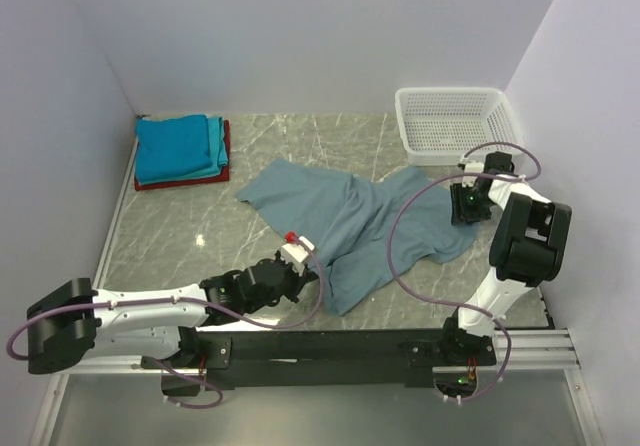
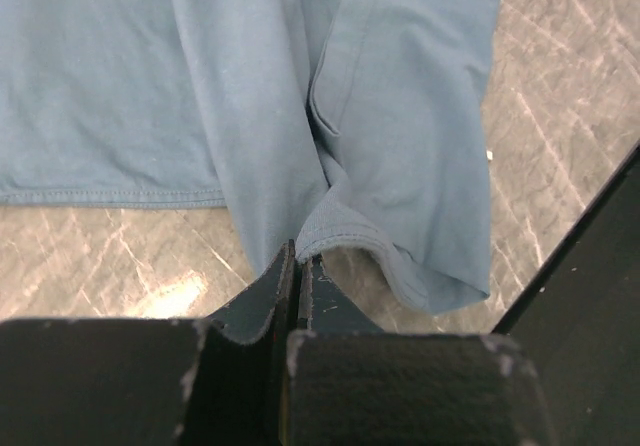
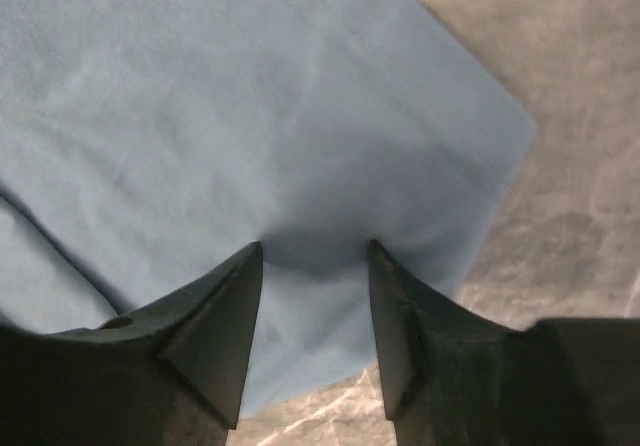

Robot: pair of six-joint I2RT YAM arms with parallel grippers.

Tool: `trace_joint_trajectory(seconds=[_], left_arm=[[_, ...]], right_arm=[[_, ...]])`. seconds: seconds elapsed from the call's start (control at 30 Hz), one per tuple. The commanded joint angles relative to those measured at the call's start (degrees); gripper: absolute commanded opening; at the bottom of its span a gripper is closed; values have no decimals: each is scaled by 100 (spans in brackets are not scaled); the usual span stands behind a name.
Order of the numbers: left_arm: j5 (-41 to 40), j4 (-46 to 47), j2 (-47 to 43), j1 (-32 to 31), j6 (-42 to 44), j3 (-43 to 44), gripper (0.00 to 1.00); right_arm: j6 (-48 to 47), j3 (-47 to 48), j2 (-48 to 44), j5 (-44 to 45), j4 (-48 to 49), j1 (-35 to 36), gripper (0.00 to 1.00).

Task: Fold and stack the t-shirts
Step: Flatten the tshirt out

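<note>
Grey-blue cloth of the large t-shirt (image 1: 360, 221) lies crumpled and half spread on the marble bench (image 1: 200, 236), between the two grippers. The left gripper (image 2: 300, 266) has its fingers pressed together on a folded edge of this t-shirt directly in front of it, while the right gripper (image 3: 313, 250) stands with jaws spread and both tips down on the cloth near a corner. Far beyond the left gripper, to its left, is the stack of folded t-shirts (image 1: 180, 151), bright blue over teal over red; the white mesh basket (image 1: 450, 116) stands just beyond the right gripper.
</note>
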Motion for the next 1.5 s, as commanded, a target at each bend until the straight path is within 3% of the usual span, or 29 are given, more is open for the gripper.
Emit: trace_joint_trajectory(seconds=[0.0, 0.03, 0.13, 0.17, 0.23, 0.47, 0.6, 0.77, 0.9, 1.0, 1.17, 1.2, 1.3, 1.33, 1.47], left_arm=[[-46, 83, -234, -17, -254, -68, 0], [-46, 57, -330, -26, -263, -94, 0], [-81, -49, -585, -17, -263, -112, 0], [-142, -197, -673, -17, -254, -94, 0], [-204, -365, -971, -26, -245, -24, 0], [-564, -1314, -2272, -26, -132, 485, 0], [-136, -1780, -2887, -26, 263, 1265, 1], [700, -2175, -2697, -17, 993, 2654, 1], [1508, -2422, -2178, -26, 1284, 4191, 1], [1633, -2247, -2168, -17, 1372, 4554, 0], [11, -1921, -2537, -17, 1074, 4292, 0], [-1176, -2008, -2572, -17, 890, 4205, 1], [-2685, -2263, -2537, -9, 274, 4003, 1], [-2883, -2273, -2529, 0, 90, 3915, 1], [-3158, -2360, -2502, 491, -368, 3431, 1]], right_arm=[[24, 226, 108, 376, 80, 311, 51], [-2, 217, 125, 411, 54, 373, 49], [-64, 252, 160, 298, -174, 488, 29], [-73, 261, 108, 228, -227, 480, 11], [-116, 199, -206, 70, -219, 480, 0], [-310, 409, -1999, -676, -824, 436, 0], [-328, 963, -3473, -1161, -1229, 409, 0], [93, 2096, -4750, -1180, -1168, 392, 0], [515, 3159, -5033, -986, -1098, 392, 0], [893, 3731, -5061, -1003, -905, 392, 0], [1665, 4487, -4350, -1687, -869, 400, 0], [1789, 4540, -3957, -1802, -860, 461, 0], [1931, 4690, -3017, -1480, -939, 1417, 0], [1914, 4664, -2769, -1339, -983, 2003, 0], [2254, 4558, -1391, -576, -729, 2526, 0]])
